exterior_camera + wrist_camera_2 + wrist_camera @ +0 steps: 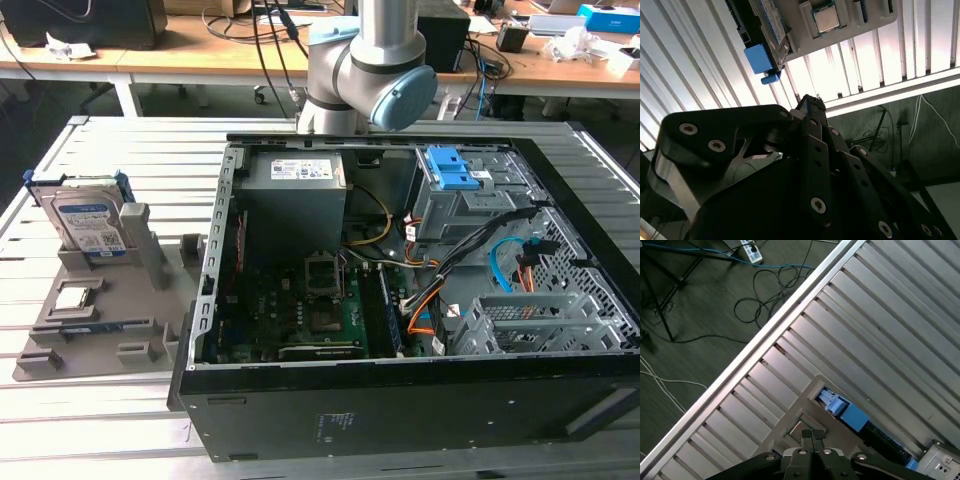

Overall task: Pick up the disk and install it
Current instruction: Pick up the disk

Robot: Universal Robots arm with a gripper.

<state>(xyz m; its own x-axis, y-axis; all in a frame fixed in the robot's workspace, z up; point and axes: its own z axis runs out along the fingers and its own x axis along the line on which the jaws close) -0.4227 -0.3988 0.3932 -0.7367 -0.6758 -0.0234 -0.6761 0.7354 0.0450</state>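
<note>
While the gripper [813, 434] hangs closed and empty over the slatted table [150, 140], the disk [90, 222] sits in its grey holder [130, 305].
It stands on edge at the holder's far corner, label towards the table's near edge, long axis seemingly upright (lower end sunk in the slot). A skewed grasp could jam it there or slip off its blue frame.

Shiny ribbed metal table [120, 150], matt plastic tray [130, 305], plastic-framed disk [88, 222]

Exterior view high over computer case [400, 425] and grey fixture [150, 325]; both wrist views downward onto that fixture [880, 15] [805, 407] and disk [759, 57] [852, 416].
</note>
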